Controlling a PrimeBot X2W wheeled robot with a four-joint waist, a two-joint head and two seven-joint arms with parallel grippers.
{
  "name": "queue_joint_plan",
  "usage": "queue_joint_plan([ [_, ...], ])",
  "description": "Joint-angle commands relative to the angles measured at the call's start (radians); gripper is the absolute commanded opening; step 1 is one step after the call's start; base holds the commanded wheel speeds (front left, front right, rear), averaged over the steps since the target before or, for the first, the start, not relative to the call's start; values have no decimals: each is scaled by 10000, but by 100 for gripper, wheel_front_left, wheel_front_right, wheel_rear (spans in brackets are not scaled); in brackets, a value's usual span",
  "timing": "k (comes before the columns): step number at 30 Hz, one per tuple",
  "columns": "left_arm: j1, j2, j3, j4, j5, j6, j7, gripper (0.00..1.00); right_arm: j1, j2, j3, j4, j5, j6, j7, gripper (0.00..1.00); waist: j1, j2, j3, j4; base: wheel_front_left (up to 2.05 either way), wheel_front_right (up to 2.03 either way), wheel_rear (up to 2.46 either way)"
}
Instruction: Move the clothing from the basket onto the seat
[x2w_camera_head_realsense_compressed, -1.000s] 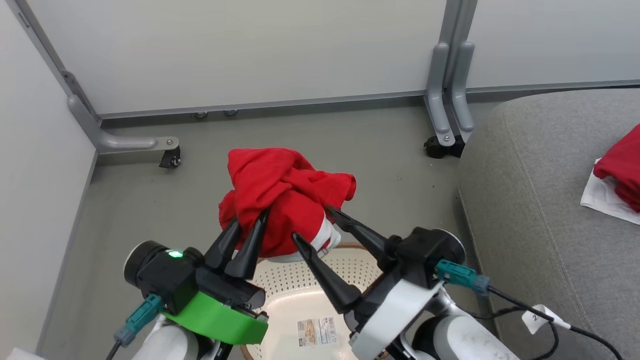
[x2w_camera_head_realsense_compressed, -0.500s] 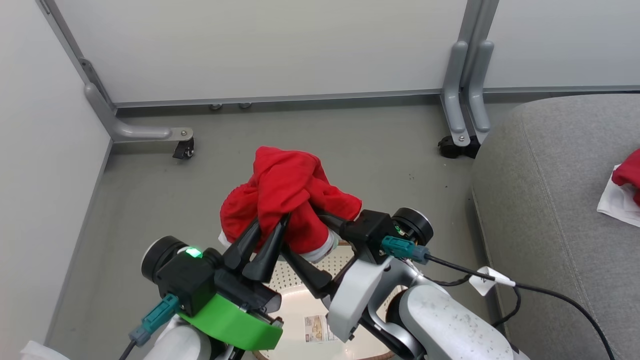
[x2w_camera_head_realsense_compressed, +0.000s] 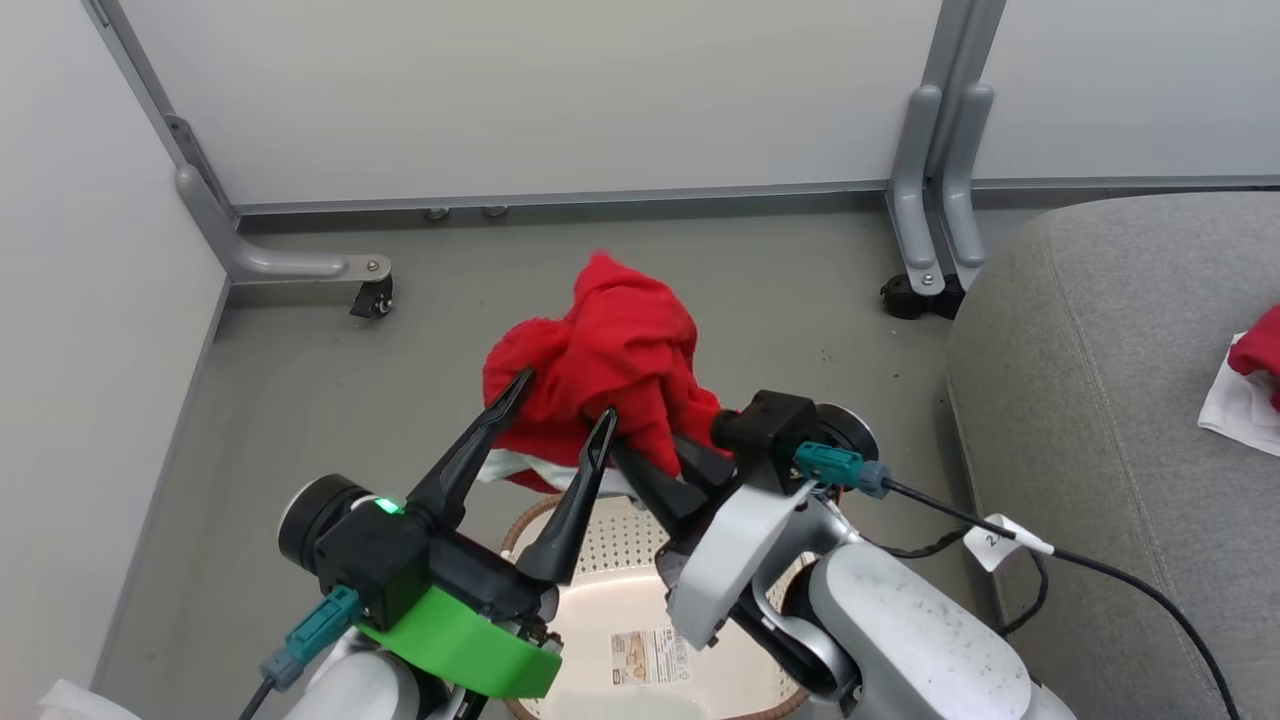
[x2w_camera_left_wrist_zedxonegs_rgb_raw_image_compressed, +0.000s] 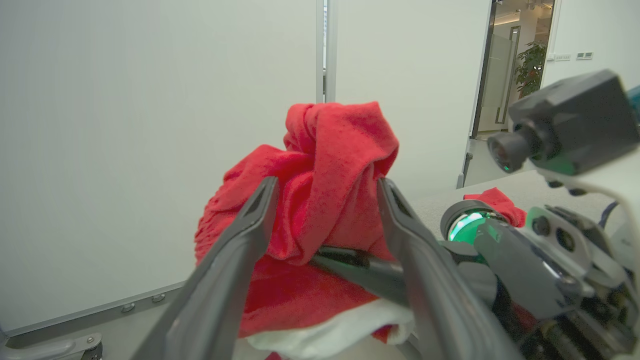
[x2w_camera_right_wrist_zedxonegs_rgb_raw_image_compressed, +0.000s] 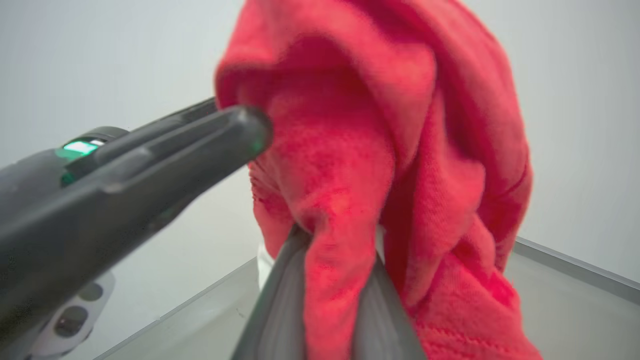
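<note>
clothing (x2w_camera_head_realsense_compressed: 600, 370) pinched by right tool (x2w_camera_right_wrist_zedxonegs_rgb_raw_image_compressed: 335, 245) in wrist view, left tool (x2w_camera_head_realsense_compressed: 567, 395) spread

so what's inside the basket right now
Inside the basket, a bare perforated floor and a label sticker show. The red garment, clamped in the right gripper, hides part of the far rim; the left arm and right arm cover its sides.

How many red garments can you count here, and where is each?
2. One garment hangs in the right gripper above the basket; the second garment lies on the seat. Part of the basket is hidden.
</note>
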Motion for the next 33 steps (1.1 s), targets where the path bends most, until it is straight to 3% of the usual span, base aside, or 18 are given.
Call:
queue_joint_plan([
  [1,-103,86,37,-40,79,-5,-14,100,193,-8,-218,9,-27,-3,-130,0,0,0,-2,-70,0,0,0],
  [17,196,914,-900,-279,271,-540,1121,100,1344,-586,-3621,67,-1013,-2,-444,0,0,0,351,-1147,0,0,0],
  [33,213,1230,-1663,14,436,-735,1575,100,1917,-521,-5200,-74,-1598,-3,-526,0,0,0,1041,-2972,0,0,0],
])
